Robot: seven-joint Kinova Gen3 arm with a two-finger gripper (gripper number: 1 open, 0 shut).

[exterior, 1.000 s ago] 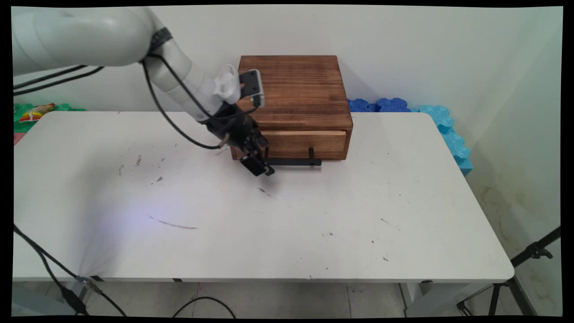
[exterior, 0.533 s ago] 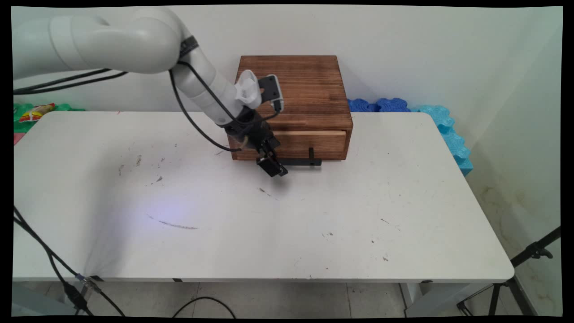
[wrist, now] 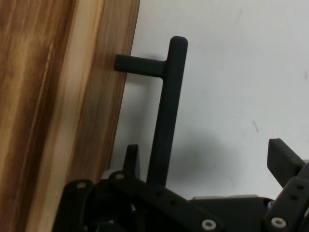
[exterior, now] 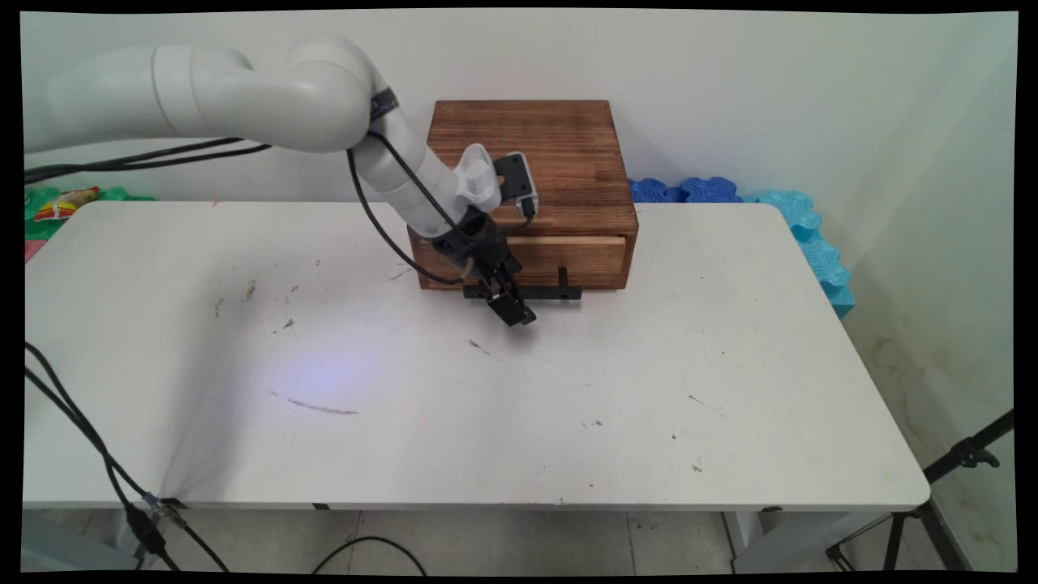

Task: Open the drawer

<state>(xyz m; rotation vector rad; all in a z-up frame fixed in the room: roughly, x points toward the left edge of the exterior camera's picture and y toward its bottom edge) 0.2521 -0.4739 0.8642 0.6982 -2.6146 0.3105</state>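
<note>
A dark wooden box (exterior: 531,154) stands at the back of the white table (exterior: 649,389), its light drawer front (exterior: 568,259) facing me. A black bar handle (exterior: 547,293) runs along the drawer's lower edge. My gripper (exterior: 516,314) hangs low over the left part of that handle, tilted down to the right. In the hand view the gripper (wrist: 205,153) is open, and the handle bar (wrist: 166,106) passes between the fingers, close to the left finger (wrist: 131,159). The right finger (wrist: 282,159) stands well clear of the bar over bare table. The drawer looks closed.
Blue foam mats (exterior: 730,191) lie behind the table at the back right. A black tripod (exterior: 965,456) stands off the table's right front corner. Green packaging (exterior: 57,203) sits at the far left, and black cables (exterior: 89,454) hang by the left front edge.
The arm has swung to the right, carrying the gripper from the box's left front corner along the drawer front to the handle's left part.
</note>
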